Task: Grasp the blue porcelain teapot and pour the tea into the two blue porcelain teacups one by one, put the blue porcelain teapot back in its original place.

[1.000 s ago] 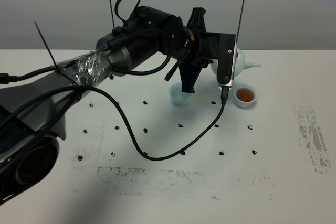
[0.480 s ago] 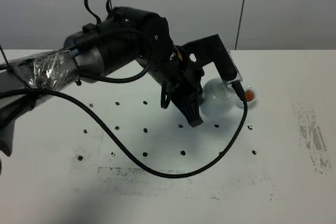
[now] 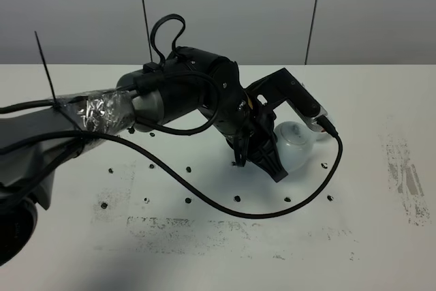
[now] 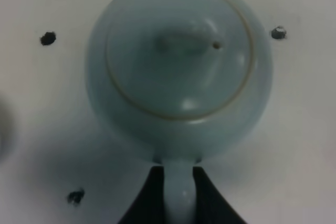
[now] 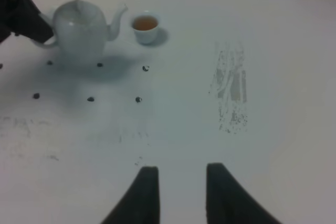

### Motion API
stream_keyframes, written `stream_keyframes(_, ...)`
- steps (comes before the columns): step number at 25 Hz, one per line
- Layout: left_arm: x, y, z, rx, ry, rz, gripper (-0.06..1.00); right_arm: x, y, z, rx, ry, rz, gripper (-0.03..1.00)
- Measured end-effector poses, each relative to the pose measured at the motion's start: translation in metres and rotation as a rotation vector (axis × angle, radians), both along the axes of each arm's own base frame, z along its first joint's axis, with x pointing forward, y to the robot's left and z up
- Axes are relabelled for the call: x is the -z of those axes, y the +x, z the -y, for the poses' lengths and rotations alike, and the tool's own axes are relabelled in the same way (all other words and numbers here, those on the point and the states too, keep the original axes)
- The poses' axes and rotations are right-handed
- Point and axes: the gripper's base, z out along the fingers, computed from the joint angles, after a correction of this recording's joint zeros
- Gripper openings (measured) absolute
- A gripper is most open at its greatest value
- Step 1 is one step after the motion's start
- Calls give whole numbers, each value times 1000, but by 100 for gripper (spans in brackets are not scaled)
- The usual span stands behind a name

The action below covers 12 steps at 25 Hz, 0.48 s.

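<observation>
The pale-blue teapot (image 4: 178,61) is upright, lid on, held in the air above the table; its loop handle (image 4: 178,195) sits between the black fingers of my left gripper (image 4: 178,174), which is shut on it. From the high camera, the left gripper (image 3: 276,166) and wrist cover part of the teapot (image 3: 298,142). The right wrist view shows the teapot (image 5: 81,24) with its spout pointing at a teacup (image 5: 145,27) holding amber tea. The other teacup is hidden behind the left arm. My right gripper (image 5: 178,192) hovers over bare table, fingers apart, nothing between them.
A black cable (image 3: 204,199) loops from the left arm across the table in front. Small black dots (image 3: 146,200) mark the white tabletop, and grey scuffed patches (image 5: 231,93) lie to the right of the teacup.
The left arm has carried the teapot from the back of the table forward and down, still well above the table, near the filled teacup. The right gripper has not moved.
</observation>
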Motion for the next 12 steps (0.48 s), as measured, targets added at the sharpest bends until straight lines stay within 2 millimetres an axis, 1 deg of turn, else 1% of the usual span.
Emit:
stream_keyframes(2, 9, 1, 3, -10, 2, -8, 8, 0, 0, 0, 0, 0, 0, 21)
stream_keyframes(8, 28, 5, 9, -16, -3, 17, 8, 0, 0, 0, 0, 0, 0, 21)
stream_keyframes(12, 34, 4, 13, -8, 1, 30, 8, 0, 0, 0, 0, 0, 0, 21)
